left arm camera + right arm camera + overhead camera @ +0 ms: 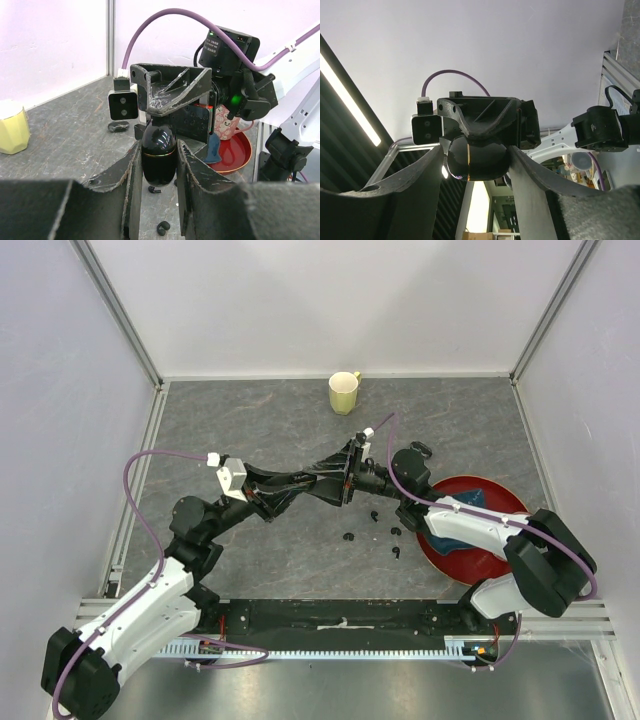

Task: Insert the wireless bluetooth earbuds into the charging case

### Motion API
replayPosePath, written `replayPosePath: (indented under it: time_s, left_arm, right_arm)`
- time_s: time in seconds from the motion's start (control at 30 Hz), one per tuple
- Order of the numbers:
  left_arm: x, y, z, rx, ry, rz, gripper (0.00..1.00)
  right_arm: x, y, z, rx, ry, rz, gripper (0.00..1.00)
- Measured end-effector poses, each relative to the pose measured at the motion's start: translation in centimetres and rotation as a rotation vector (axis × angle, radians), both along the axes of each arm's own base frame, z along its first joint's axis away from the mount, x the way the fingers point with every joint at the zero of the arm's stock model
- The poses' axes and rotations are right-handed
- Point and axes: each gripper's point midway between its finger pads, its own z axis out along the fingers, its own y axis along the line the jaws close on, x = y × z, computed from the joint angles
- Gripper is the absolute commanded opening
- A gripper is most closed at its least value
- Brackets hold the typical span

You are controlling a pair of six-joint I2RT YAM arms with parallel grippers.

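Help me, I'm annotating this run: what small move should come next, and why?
Probably close the right gripper on the charging case, then open the left to hand it over. The left gripper holds the case in mid-air with the right gripper's fingers around it but not yet closed, it looks shut, and the earbuds lie loose on the table below.

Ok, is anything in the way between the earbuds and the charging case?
Nothing sits between them, but the case is held off the table, gripped by the left hand only, with the right hand about to close on it. It looks shut, so the earbuds lying below could not go in yet.
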Motion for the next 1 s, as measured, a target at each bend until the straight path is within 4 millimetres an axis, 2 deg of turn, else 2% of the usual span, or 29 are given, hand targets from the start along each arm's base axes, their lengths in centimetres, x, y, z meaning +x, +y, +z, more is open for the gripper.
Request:
replayPosePath:
  time_s: [0.27, 0.37, 0.5, 0.6, 0.73, 0.77, 1.0]
  left_arm:
    - [0.03, 0.04, 0.15, -0.004, -0.007, 0.003, 0.02]
    - [0.05, 0.07, 0.24, -0.006, -0.012, 0.006, 0.02]
    - [0.13, 0.14, 0.46, -0.012, -0.019, 0.012, 0.03]
    - [0.18, 0.16, 0.55, -0.015, -0.022, 0.015, 0.11]
    - [0.26, 0.17, 0.60, -0.018, -0.023, 0.018, 0.23]
    - [0.28, 0.15, 0.60, -0.018, -0.023, 0.018, 0.32]
    - [0.36, 0.08, 0.37, -0.017, -0.009, 0.016, 0.49]
  right_arm:
    - [-0.04, -0.06, 0.47, 0.019, 0.001, 0.002, 0.64]
    - [-0.01, -0.04, 0.48, 0.021, 0.003, 0.003, 0.56]
    - [0.01, -0.01, 0.38, 0.022, 0.013, 0.005, 0.39]
    - [0.04, 0.05, 0.46, 0.033, 0.013, 0.010, 0.27]
    - [0.10, 0.09, 0.55, 0.043, 0.013, 0.012, 0.18]
    - [0.09, 0.09, 0.57, 0.044, 0.012, 0.012, 0.15]
    - [0.01, 0.02, 0.94, 0.057, -0.003, 0.012, 0.11]
